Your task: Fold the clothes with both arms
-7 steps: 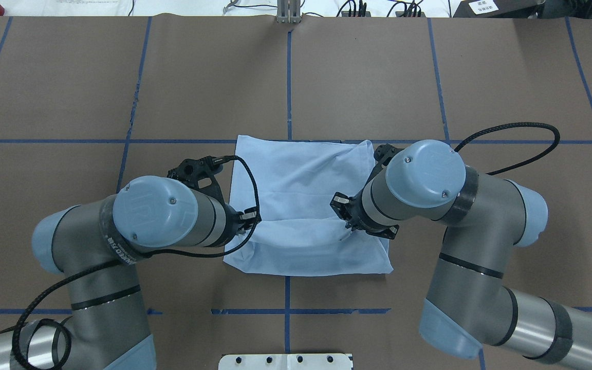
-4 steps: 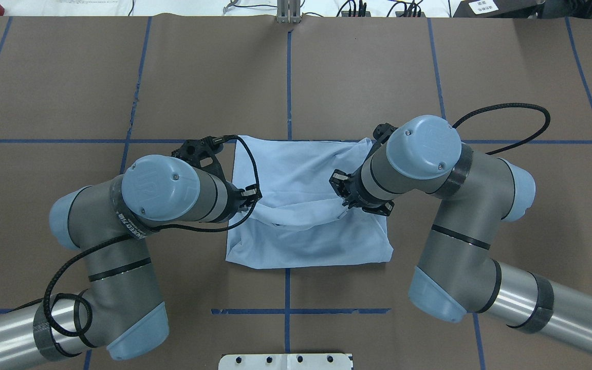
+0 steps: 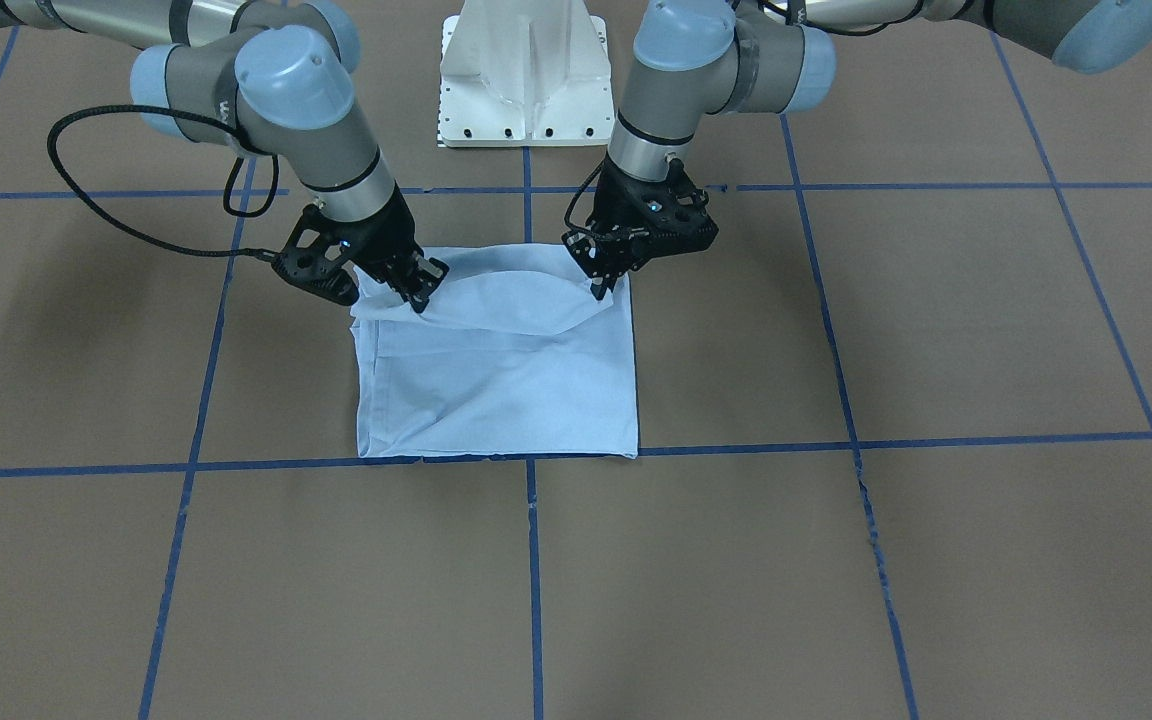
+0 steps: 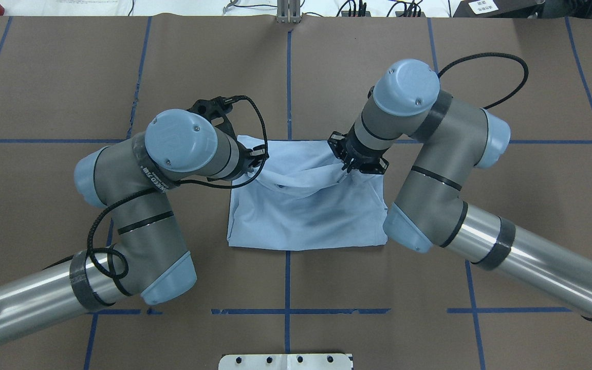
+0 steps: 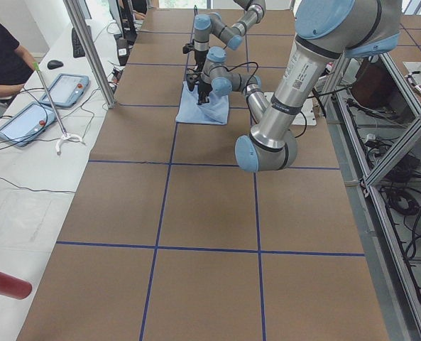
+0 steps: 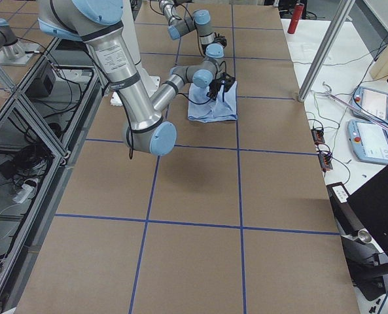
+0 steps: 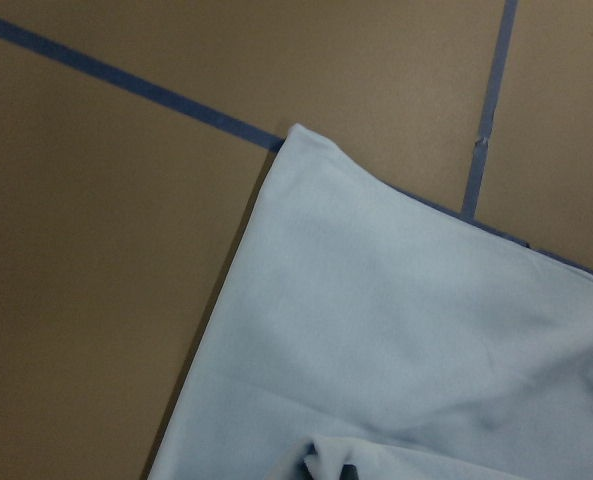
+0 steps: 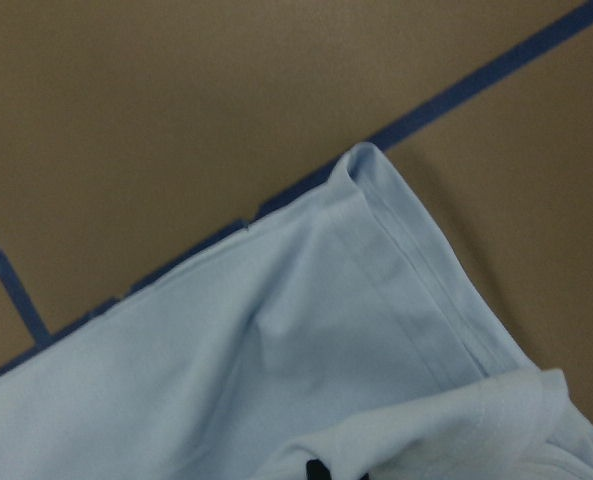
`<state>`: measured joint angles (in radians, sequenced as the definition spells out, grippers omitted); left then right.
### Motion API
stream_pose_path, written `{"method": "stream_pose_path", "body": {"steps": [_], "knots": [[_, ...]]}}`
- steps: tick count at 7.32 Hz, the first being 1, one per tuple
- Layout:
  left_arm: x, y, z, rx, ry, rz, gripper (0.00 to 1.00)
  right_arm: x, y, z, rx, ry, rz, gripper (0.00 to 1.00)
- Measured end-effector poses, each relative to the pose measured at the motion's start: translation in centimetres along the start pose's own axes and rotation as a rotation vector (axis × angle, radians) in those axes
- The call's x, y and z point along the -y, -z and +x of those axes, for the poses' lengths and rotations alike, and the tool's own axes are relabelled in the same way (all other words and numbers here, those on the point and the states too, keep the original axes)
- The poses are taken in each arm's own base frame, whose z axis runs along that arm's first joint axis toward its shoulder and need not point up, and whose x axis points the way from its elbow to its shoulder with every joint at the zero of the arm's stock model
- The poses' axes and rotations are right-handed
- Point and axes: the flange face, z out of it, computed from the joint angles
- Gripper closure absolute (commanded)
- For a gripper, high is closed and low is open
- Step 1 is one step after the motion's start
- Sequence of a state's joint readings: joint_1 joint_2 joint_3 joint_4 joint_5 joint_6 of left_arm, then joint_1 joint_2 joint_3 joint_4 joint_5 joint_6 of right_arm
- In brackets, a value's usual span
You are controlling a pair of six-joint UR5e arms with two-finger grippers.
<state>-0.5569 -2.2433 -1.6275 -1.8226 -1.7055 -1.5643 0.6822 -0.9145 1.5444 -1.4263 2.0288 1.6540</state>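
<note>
The pale light-blue T-shirt lies folded on the brown table; it also shows in the front view. Its print and collar are hidden. My left gripper is shut on the shirt's near edge at its left side and holds it raised over the shirt; in the front view it is on the right. My right gripper is shut on the same edge at the right side. The lifted edge sags between them. The wrist views show the far corners of the shirt flat on the table.
The white pedestal base stands at the robot's side of the table. Blue tape lines cross the brown table cover. An operator and tablets are at a side bench, with a red cylinder there.
Both grippers have moved away from the robot toward the shirt's far edge, carrying the lifted near edge with them. The near part of the shirt has been drawn over the rest.
</note>
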Motion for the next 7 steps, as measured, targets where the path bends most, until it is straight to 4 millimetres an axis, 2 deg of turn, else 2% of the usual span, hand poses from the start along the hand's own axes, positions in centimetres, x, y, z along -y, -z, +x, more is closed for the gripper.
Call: {"method": "stream_pose_path", "body": {"steps": [1,2,3,4,5,7], "knots": [[3.1,-2.5,-0.2,-0.003,-0.016,0.033,0.0,3.8,-0.9,-1.5,-0.016,-0.016,0.017,0.0],[6.2,-4.8,-0.7,-0.003,-0.058,0.065,0.0,7.8,-1.2,-2.1,-0.012,-0.001,0.041,0.0],[8.4,-5.9,-1.3,0.0,-0.097,0.087,0.0,10.8,-0.8,-2.0,-0.006,0.025,0.061,0.0],[9.5,-6.1,-1.4,-0.001,-0.118,0.096,0.0,12.4,-0.3,-1.9,-0.001,0.041,0.066,0.0],[9.9,-6.0,-1.3,-0.005,-0.127,0.092,0.0,12.9,0.2,-1.9,0.005,0.053,0.057,0.0],[10.8,-5.0,-1.6,-0.021,-0.14,0.022,0.0,12.0,0.6,-1.6,0.016,0.088,0.037,0.0]]}}
